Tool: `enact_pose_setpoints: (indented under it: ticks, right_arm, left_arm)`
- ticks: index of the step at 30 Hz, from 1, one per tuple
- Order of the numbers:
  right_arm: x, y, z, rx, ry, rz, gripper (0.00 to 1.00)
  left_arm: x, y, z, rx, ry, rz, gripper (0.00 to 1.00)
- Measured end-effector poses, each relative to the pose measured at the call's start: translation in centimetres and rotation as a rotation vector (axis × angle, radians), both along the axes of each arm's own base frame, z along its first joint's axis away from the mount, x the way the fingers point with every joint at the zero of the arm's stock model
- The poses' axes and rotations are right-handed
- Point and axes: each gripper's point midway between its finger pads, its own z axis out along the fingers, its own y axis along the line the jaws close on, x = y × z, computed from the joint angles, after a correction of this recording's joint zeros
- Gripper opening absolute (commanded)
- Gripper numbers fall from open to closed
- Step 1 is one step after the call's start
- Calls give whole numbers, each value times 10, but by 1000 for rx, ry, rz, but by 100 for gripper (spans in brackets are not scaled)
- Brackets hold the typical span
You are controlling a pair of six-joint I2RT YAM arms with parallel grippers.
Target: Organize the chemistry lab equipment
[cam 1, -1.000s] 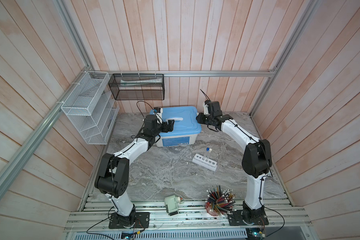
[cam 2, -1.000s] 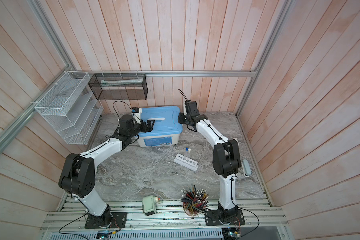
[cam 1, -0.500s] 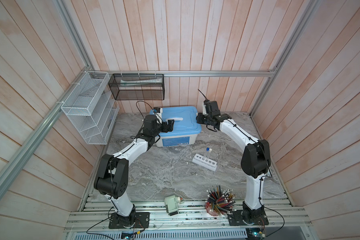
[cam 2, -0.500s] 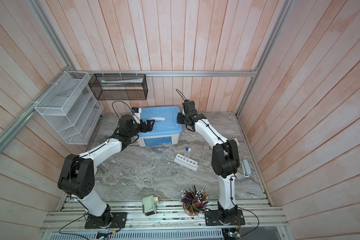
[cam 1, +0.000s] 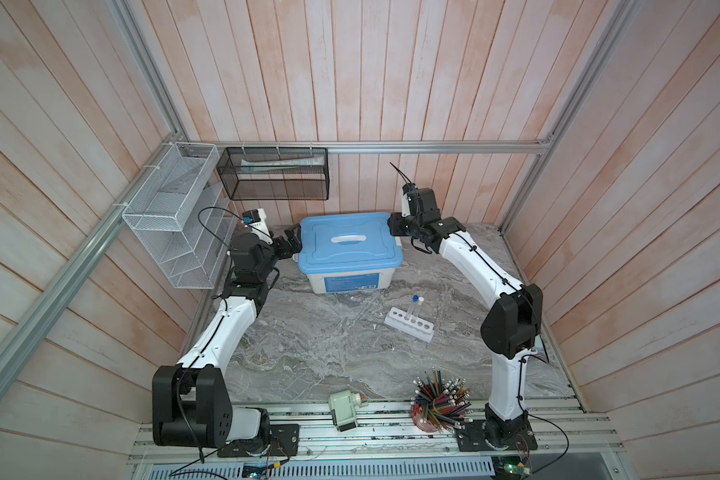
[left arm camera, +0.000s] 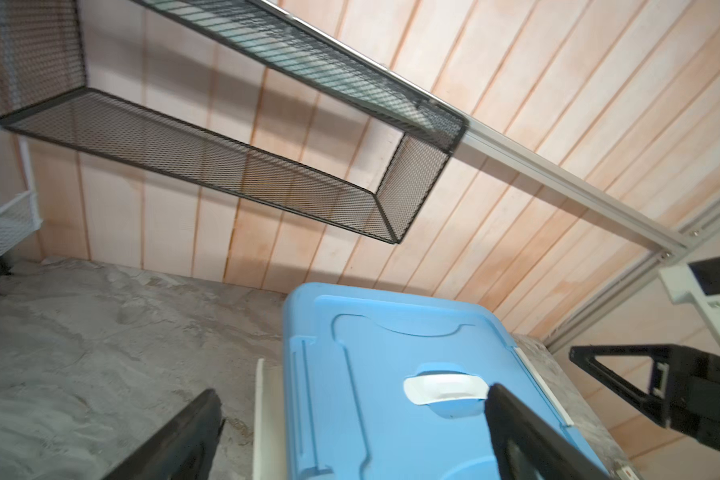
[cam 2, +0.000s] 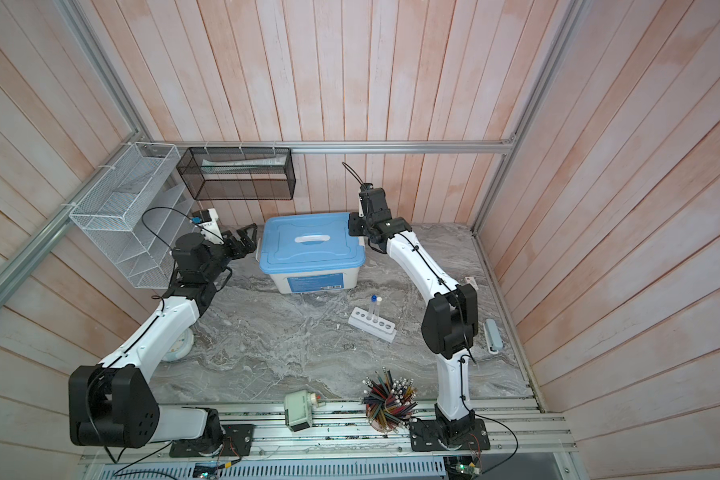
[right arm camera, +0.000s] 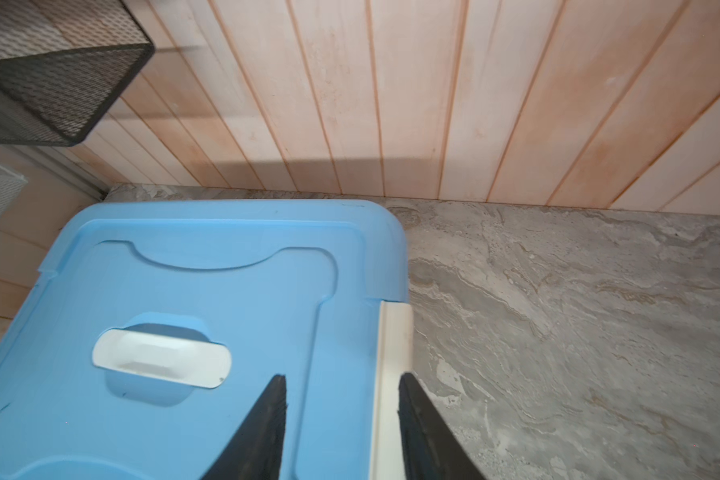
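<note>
Two test tubes, one rack, one box, one pencil cup, one sharpener.

Before me lies the grey marble-patterned tabletop. At its back, near the wall, stands the white plastic storage box with a blue lid. Right of centre sits the white six-hole plastic rack, slantwise and well apart from the box. By the left edge a pale round dish shows partly under my left arm. Along the right edge lies a pale blue-grey oblong case. At the front edge stand a pale green pencil sharpener and a red cup of coloured pencils.
</note>
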Motion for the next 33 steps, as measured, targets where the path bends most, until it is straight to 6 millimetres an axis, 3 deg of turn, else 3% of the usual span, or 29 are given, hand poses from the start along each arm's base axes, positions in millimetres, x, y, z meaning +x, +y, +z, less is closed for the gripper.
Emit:
enact_pose_setpoints:
  ticks: [4,8,11,14,18,21,26,33]
  right_arm:
    - [-22,52,21,-5,-57,118,46]
    - [-39,107,38,4,-118,225,46]
    - [-44,137,30,-4,-127,278,46]
    - [-46,156,6,-18,-95,315,46]
    - [-46,167,-28,-38,-43,343,46]
    - [-45,170,-42,-47,-21,351,46]
    - [-45,171,-49,-53,-12,352,46]
    - [-47,172,-62,-66,7,355,45]
  left_arm:
    - [-4,23,-33,-74,79,27,100]
    - [-1,31,-52,-146,129,14,100]
    - [3,29,-59,-189,144,-10,100]
    - [7,25,-64,-214,148,-39,100]
    - [14,20,-78,-243,175,-66,100]
    - [21,19,-92,-272,203,-81,100]
    - [30,14,-104,-323,226,-111,100]
    - [37,7,-100,-358,211,-160,100]
